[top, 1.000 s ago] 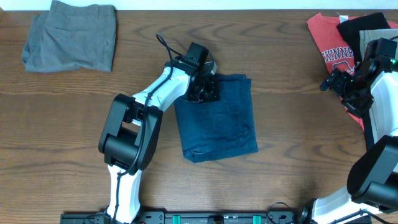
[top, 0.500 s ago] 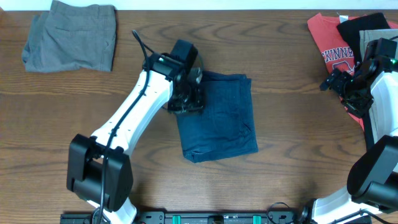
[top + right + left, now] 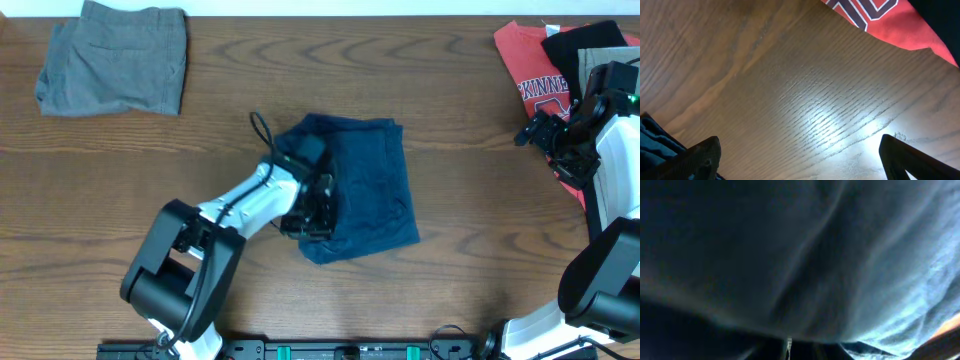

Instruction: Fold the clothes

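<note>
Central shorts (image 3: 368,180) beneath left hand (image 3: 314,208)

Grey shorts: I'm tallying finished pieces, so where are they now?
Overhead view: the grey shorts lie at the far left corner of the table, well apart from the navy garment at centre.

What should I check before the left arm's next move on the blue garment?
1. Left gripper over the navy garment's left edge: ok.
2. Its grip on the fabric: cannot tell, the wrist view is all blue cloth.
3. Garment folded flat and square: not ok, lower edge skewed, top-left corner rumpled.
4. Right gripper open, nothing between its fingers: ok.
5. Grey shorts lie apart from the garment: ok.
</note>
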`<state>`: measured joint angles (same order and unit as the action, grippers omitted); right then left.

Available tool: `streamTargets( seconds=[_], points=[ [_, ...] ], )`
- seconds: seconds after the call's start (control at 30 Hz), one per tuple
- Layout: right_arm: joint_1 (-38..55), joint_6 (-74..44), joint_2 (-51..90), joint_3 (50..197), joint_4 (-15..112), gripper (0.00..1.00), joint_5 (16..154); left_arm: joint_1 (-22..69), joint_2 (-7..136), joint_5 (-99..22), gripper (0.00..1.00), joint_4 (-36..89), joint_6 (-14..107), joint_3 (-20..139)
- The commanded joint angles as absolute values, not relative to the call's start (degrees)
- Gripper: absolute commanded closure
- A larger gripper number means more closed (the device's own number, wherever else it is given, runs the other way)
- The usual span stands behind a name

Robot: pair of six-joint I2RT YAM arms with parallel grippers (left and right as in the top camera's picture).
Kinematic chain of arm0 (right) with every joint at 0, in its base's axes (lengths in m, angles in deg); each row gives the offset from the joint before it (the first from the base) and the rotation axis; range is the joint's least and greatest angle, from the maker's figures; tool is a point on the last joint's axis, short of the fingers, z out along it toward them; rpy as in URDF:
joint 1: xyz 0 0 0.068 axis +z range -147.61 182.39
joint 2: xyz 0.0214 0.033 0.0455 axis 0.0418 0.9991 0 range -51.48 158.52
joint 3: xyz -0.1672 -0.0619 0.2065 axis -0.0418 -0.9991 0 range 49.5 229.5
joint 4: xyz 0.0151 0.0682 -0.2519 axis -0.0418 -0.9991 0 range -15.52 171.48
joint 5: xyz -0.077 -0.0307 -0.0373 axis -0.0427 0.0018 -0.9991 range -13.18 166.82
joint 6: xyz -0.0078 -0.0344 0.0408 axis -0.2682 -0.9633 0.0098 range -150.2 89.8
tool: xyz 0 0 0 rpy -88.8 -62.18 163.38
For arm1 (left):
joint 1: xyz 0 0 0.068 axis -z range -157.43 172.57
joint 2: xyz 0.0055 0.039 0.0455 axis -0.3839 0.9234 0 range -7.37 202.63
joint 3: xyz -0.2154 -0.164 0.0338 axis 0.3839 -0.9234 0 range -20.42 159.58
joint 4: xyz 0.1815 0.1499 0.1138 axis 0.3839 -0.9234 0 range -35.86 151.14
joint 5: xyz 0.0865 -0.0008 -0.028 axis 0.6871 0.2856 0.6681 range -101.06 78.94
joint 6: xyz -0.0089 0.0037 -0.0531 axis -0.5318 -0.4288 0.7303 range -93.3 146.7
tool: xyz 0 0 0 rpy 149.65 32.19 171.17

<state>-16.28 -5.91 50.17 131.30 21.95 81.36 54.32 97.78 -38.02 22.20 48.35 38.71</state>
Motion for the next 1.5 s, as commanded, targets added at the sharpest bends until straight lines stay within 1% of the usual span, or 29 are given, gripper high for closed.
streamTargets(
  seconds=[0.0, 0.1, 0.17, 0.3, 0.43, 0.5, 0.6, 0.7, 0.73, 0.8, 0.93, 1.1, 1.23, 1.33, 1.37, 1.43, 1.47],
  points=[
    [-16.30, -6.52, 50.41, 131.71, 21.87, 0.01, 81.53, 56.53, 98.24, -37.74, 0.84, 22.37, 49.16, 35.72],
    [-16.30, -6.50, 50.41, 131.71, 21.87, 0.01, 81.53, 56.70, 97.84, -31.27, 0.93, 18.68, 51.76, 35.78],
    [-16.30, -6.50, 50.41, 131.71, 21.87, 0.01, 81.53, 55.94, 97.12, -27.92, 0.94, 14.99, 53.53, 36.42],
    [-16.30, -6.50, 50.41, 131.71, 21.87, 0.01, 81.53, 53.84, 94.17, -26.98, 0.94, 7.69, 53.57, 39.87],
    [-16.30, -6.50, 50.41, 131.71, 21.87, 0.01, 81.53, 52.94, 88.84, -26.35, 0.94, 6.66, 53.31, 43.19],
    [-16.30, -6.50, 50.41, 131.71, 21.87, 0.01, 81.53, 52.97, 86.08, -24.62, 0.93, 9.02, 53.35, 43.67],
    [-16.30, -6.50, 50.41, 131.71, 21.87, 0.01, 81.53, 52.97, 83.15, -21.65, 0.83, 14.99, 53.33, 43.65],
    [-16.30, -6.50, 50.41, 131.71, 21.87, 0.01, 81.53, 52.97, 82.96, -20.84, 0.83, 21.28, 53.35, 43.59],
    [-16.30, -6.50, 50.41, 131.71, 21.87, 0.01, 81.53, 52.97, 83.20, -20.84, 0.78, 23.29, 53.37, 43.54],
    [-16.30, -6.50, 50.41, 131.71, 21.87, 0.01, 81.53, 53.14, 83.96, -20.84, 0.78, 27.58, 53.37, 43.54],
    [-16.30, -6.50, 50.41, 131.71, 21.87, 0.01, 81.53, 53.29, 87.00, -20.86, 0.74, 33.50, 53.42, 43.54],
    [-16.30, -6.50, 50.41, 131.71, 21.87, 0.01, 81.53, 53.29, 93.38, -20.88, 0.74, 38.53, 54.12, 43.54],
    [-16.30, -6.50, 50.41, 131.71, 21.87, 0.01, 81.53, 53.36, 98.65, -20.93, 0.74, 43.23, 58.62, 43.54],
    [-16.30, -6.50, 50.41, 131.71, 21.87, 0.01, 81.53, 53.95, 102.06, -21.04, 0.73, 47.25, 58.95, 43.54],
    [-16.30, -6.50, 50.41, 131.71, 21.87, 0.01, 81.53, 54.26, 102.93, -21.06, 0.72, 48.23, 58.95, 43.54],
    [-16.30, -6.50, 50.41, 131.71, 21.87, 0.01, 81.53, 54.85, 103.59, -21.08, 0.65, 49.17, 58.95, 43.56],
    [-16.30, -6.50, 50.41, 131.71, 21.87, 0.01, 81.53, 55.20, 103.59, -21.08, 0.64, 49.37, 58.90, 43.56]
  ],
)
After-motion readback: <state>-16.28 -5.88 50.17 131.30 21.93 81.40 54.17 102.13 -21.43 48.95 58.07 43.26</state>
